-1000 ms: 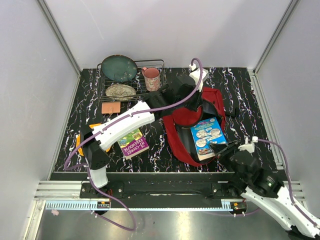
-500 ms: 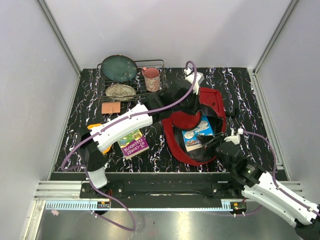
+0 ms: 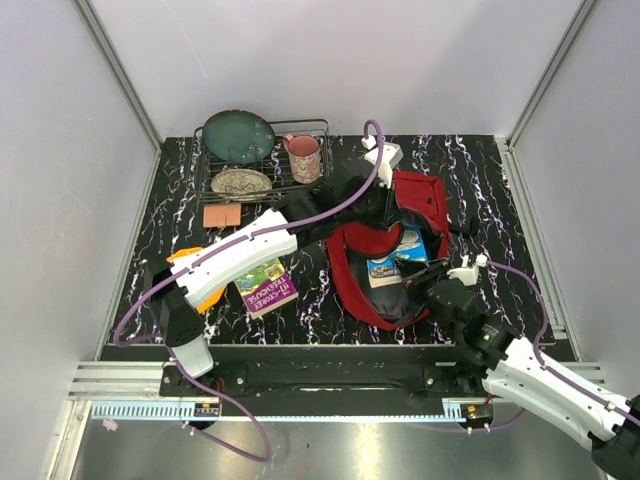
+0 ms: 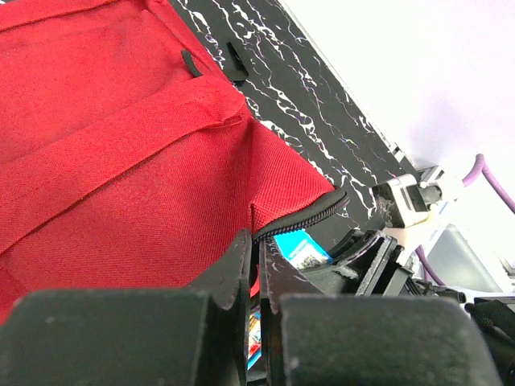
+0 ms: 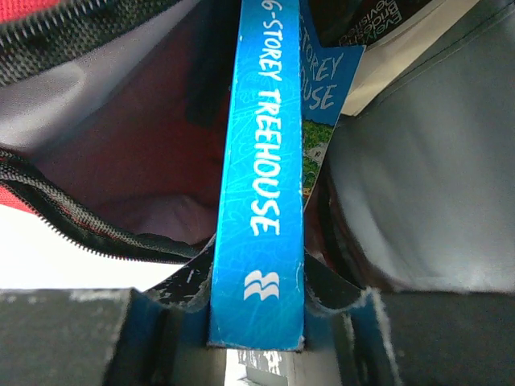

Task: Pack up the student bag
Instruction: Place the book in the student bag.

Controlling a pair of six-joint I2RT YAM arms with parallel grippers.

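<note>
The student bag, dark red with a black zip, lies right of centre with its mouth held open. My left gripper is shut on the bag's upper zip edge, its fingers pinching the red fabric. A blue paperback lies tilted, cover up, partway inside the opening, and my right gripper is shut on its spine end. In the right wrist view the blue spine runs up between the fingers into the bag's dark lining. A corner of the blue book shows under the zip.
A wire dish rack at the back left holds a green plate, a patterned plate and a pink mug. A brown pad, a purple-green book and an orange thing lie left of the bag.
My right gripper has carried the blue book up and left, from lying over the bag's front into its open mouth. The left gripper has kept its hold on the zip edge, shifting slightly.
</note>
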